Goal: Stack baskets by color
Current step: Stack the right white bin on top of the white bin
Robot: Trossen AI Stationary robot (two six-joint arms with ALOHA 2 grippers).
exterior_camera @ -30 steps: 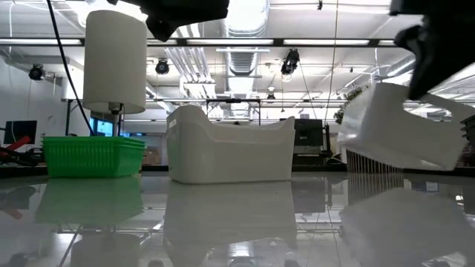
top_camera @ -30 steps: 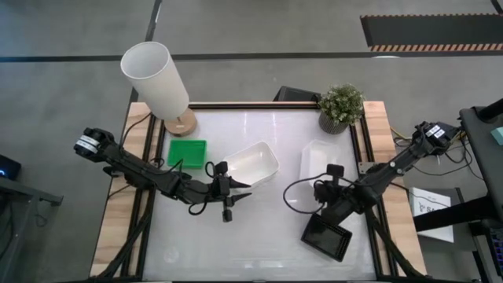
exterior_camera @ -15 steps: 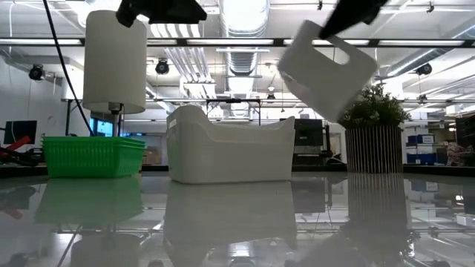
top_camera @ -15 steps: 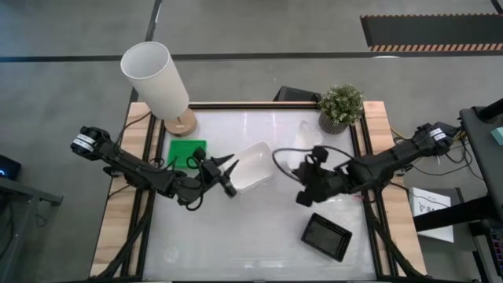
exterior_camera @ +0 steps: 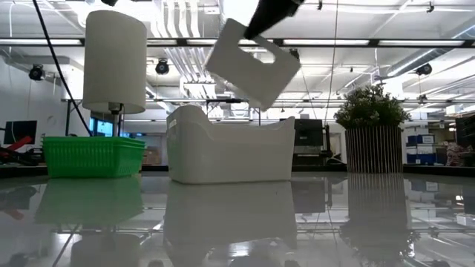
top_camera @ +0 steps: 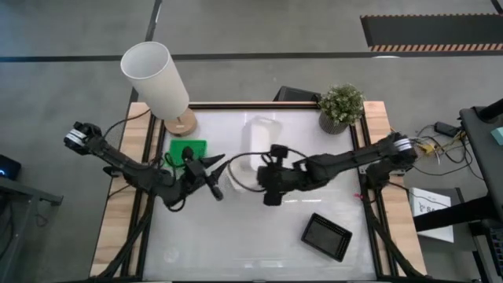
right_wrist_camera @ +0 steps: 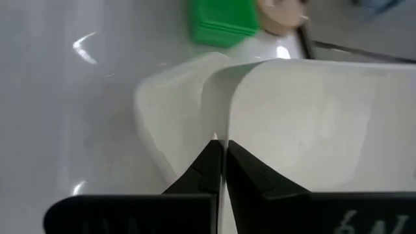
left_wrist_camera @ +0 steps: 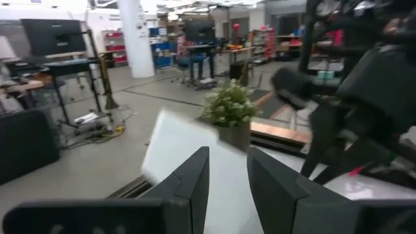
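Observation:
My right gripper is over the middle of the table, shut on a white basket that it carries in the air. Straight below stands a second white basket on its base. A green basket rests at the far left and a black basket at the near right. My left gripper hovers open and empty just left of the white baskets, pointing level toward them; its own view shows the gap between its fingers. My right gripper pinches the carried white basket's rim edge between its two fingers. It comes slanting down from the table's right side. The basket hangs tilted and clear of the table, its end wall with the handle slot uppermost, above the standing white basket.
A tall white lampshade stands at the far left corner and a potted plant at the far right. The near half of the glossy tabletop is bare apart from the black basket.
My right gripper has lifted the white basket from the table's right side and carried it left, tilted, until it hangs over the other white basket. My left gripper has drawn back toward the left edge, risen, and tipped from slanting down to level.

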